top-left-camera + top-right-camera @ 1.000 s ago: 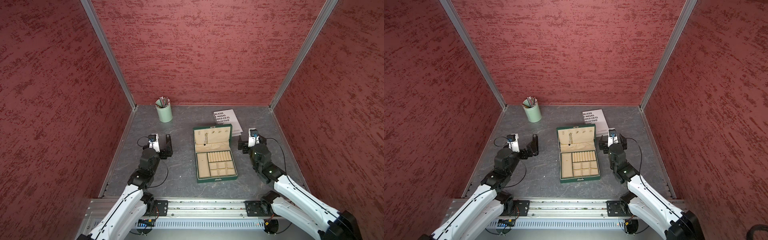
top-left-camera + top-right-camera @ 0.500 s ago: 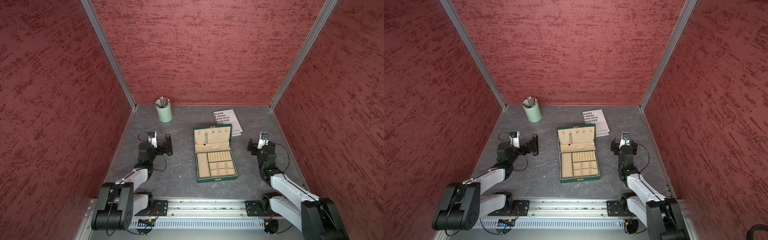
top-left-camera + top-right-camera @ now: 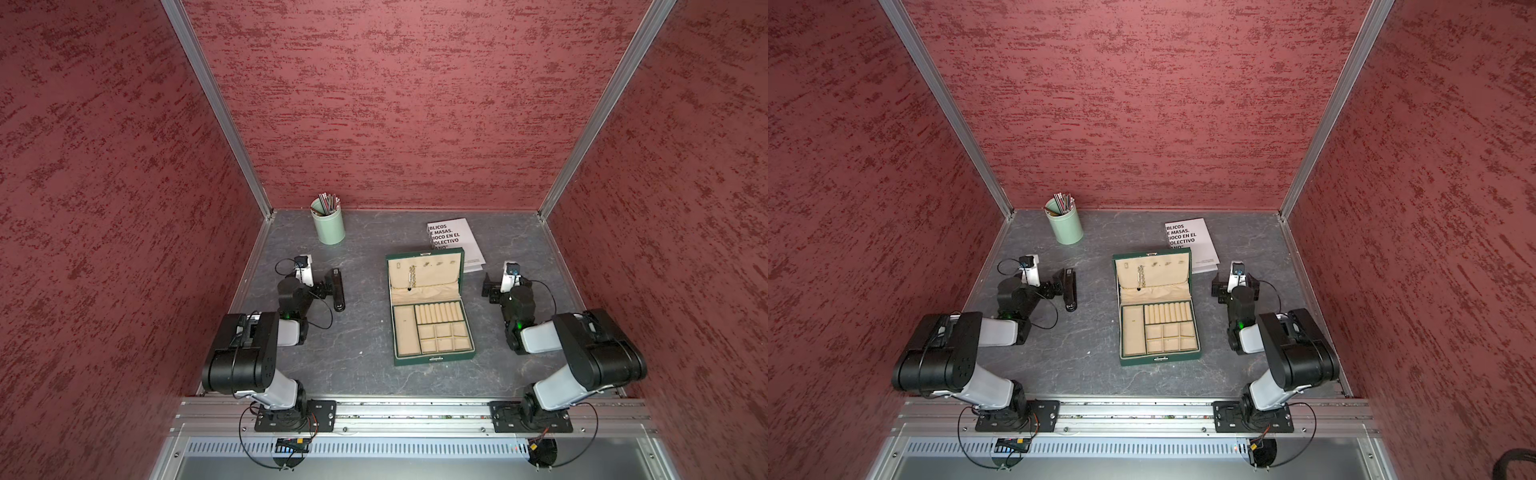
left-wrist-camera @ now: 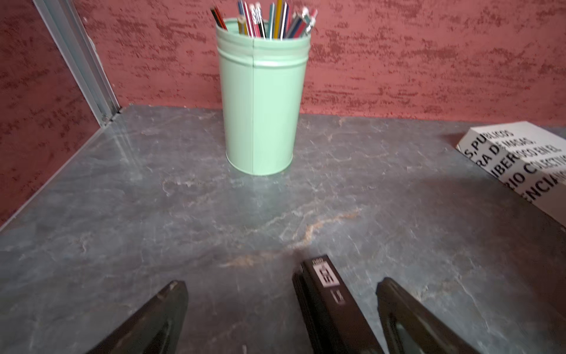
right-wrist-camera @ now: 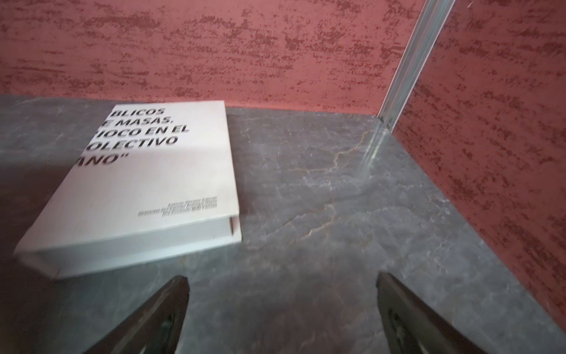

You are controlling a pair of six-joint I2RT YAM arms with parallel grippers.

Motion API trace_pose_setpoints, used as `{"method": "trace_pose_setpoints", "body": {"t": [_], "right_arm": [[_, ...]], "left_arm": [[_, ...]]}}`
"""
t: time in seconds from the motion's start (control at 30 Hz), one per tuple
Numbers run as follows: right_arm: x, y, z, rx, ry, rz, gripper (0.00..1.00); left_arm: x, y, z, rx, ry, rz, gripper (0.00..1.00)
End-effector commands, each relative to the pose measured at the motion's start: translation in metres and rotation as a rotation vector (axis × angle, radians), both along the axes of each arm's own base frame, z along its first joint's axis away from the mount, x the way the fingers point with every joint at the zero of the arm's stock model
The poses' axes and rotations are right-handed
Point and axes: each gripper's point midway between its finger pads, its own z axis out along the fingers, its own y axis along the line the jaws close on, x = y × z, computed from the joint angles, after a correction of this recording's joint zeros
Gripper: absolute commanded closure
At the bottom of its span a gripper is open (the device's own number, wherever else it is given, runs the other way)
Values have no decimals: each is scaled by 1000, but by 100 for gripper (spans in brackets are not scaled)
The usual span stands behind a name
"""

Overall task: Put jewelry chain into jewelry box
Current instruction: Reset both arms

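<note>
Top views, jewelry chain (image 3: 411, 276) in jewelry box (image 3: 434, 360) lid, left gripper (image 4: 281, 283), right gripper (image 5: 281, 279) both spread apart.

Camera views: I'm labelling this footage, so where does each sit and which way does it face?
Top views: high over the near rail, looking down at the jewelry box; left arm and right arm show.
Left wrist: low, facing the pencil cup; open left gripper shows.
Right wrist: low, facing the book; open right gripper shows.
Shared: the book, in every view.
</note>
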Motion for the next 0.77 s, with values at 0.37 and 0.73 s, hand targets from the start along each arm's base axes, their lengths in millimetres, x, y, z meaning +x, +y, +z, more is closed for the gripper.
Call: {"method": "trace_pose_setpoints", "body": {"t": [0.37, 0.73], "right_arm": [[4, -13, 3, 67, 14, -23, 1], [4, -13, 4, 67, 14, -23, 1]], "left_arm": [[4, 5, -2, -1, 22, 39, 0], [4, 4, -1, 1, 21, 39, 0]]}}
